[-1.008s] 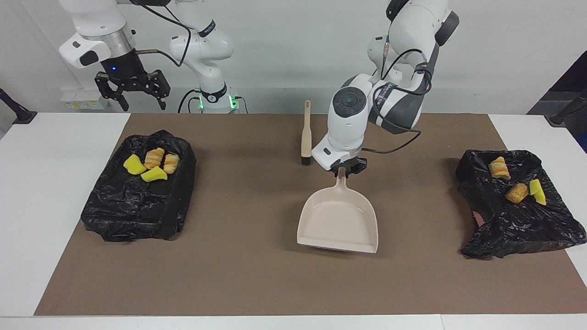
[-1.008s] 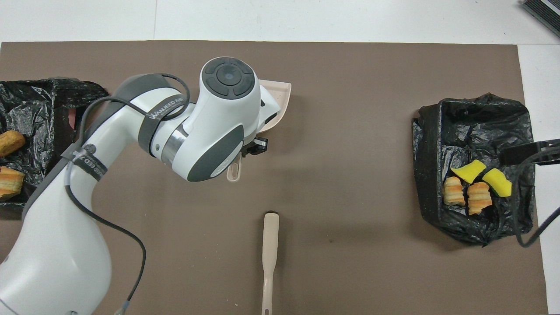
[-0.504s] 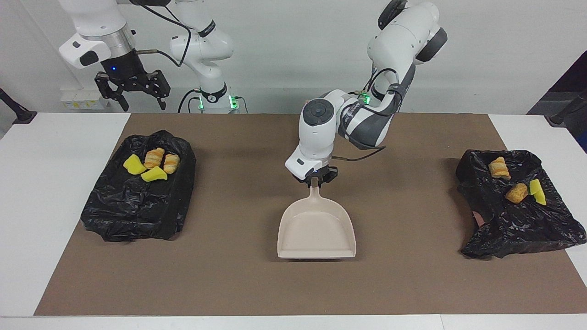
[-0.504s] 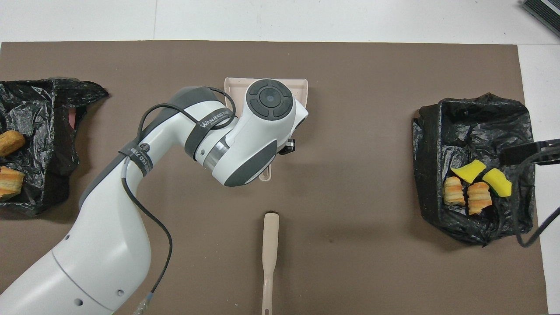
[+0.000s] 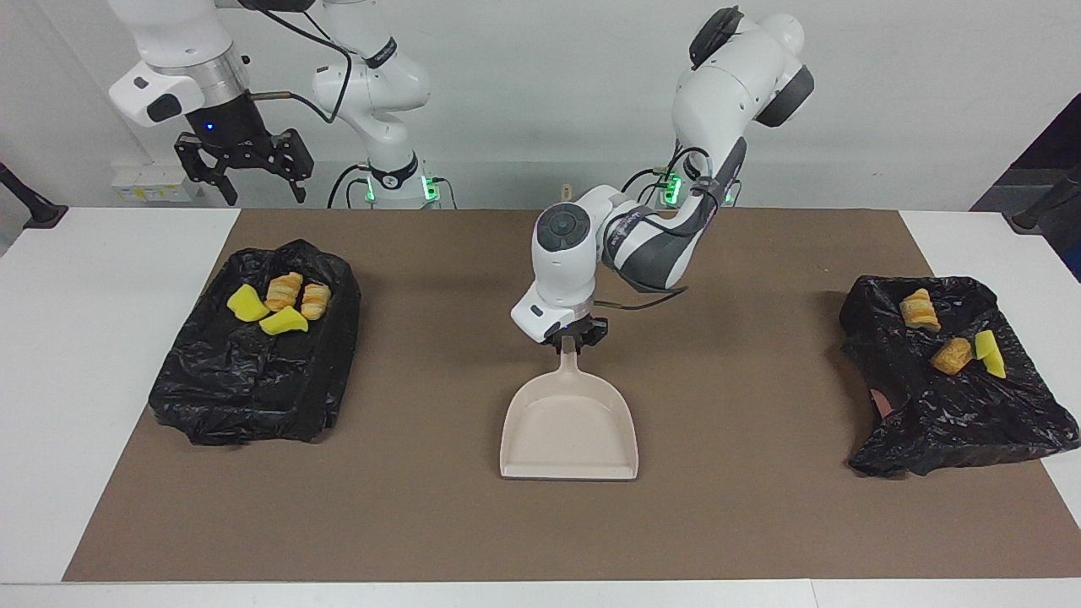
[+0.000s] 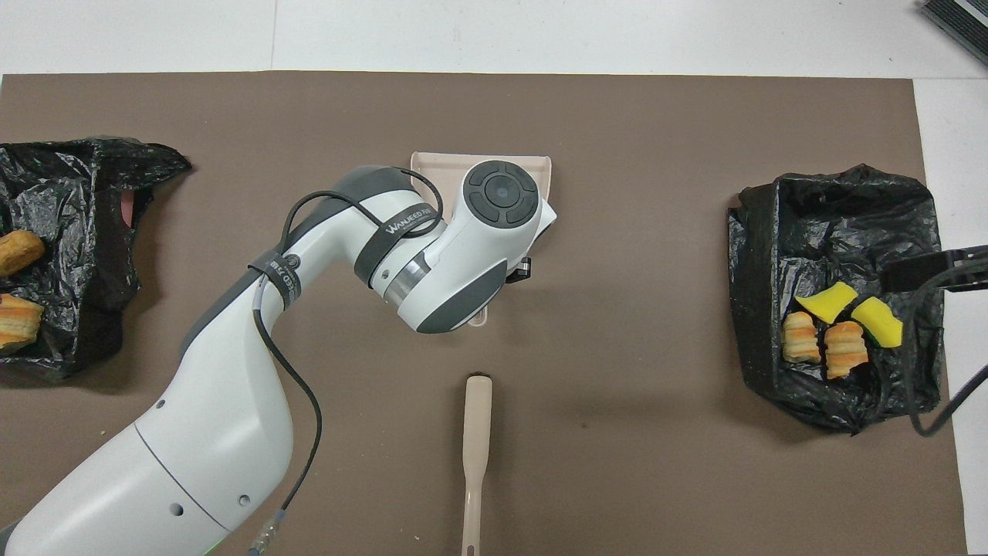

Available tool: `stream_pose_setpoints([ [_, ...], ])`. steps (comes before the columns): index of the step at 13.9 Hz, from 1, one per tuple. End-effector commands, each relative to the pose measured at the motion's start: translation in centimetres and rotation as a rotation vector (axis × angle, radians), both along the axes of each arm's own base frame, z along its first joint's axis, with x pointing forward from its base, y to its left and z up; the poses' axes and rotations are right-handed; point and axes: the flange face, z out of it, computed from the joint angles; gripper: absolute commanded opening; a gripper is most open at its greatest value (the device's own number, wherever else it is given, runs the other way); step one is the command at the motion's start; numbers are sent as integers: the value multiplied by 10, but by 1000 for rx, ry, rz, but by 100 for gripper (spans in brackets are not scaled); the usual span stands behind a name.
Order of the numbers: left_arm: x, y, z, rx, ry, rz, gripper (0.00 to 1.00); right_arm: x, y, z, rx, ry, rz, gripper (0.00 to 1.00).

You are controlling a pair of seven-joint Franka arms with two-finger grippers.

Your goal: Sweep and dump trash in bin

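My left gripper (image 5: 574, 336) is opening on the handle of the beige dustpan (image 5: 570, 426). The pan lies empty and flat on the brown mat at mid-table, its mouth pointing away from the robots. In the overhead view the left arm covers most of the dustpan (image 6: 440, 161). The trash lies in two black-bagged bins. Two yellow sponge bits and two bread chunks (image 5: 283, 304) are in the bin (image 5: 245, 388) at the right arm's end. Two bread chunks and a green-and-yellow piece (image 5: 988, 353) are in the bin (image 5: 954, 422) at the left arm's end. My right gripper (image 5: 243, 165) waits open, raised.
A beige brush (image 6: 477, 432) lies on the mat nearer to the robots than the dustpan, handle pointing toward them. The brown mat (image 5: 422, 523) covers most of the white table. In the overhead view the right gripper (image 6: 926, 272) shows over its bin (image 6: 834, 216).
My left gripper has carried the dustpan toward the right arm's end to mid-table and turned it straight. The right arm has not moved.
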Motion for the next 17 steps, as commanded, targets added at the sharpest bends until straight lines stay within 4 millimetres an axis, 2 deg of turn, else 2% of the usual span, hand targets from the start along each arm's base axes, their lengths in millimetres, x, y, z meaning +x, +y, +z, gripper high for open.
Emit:
stream_pose_setpoints([
  [1, 2, 5, 3, 21, -28, -7, 100, -6, -3, 1, 2, 15, 14, 100],
  [3, 1, 8, 12, 32, -39, -10, 100, -5, -3, 0, 2, 16, 14, 100],
  [5, 0, 24, 42, 55, -81, 9, 100, -6, -3, 1, 2, 14, 14, 100],
  [8, -7, 71, 81, 104, -111, -55, 100, -5, -3, 0, 2, 16, 14, 100],
  [11, -13, 124, 110, 80, -83, -80, 100, -5, -3, 0, 3, 14, 13, 100],
  [14, -16, 201, 158, 8, -80, -71, 100, -4, -1, 1, 20, 5, -17, 100],
  [17, -24, 265, 197, -31, -98, -93, 100, -4, 0, 1, 24, 5, -34, 100],
])
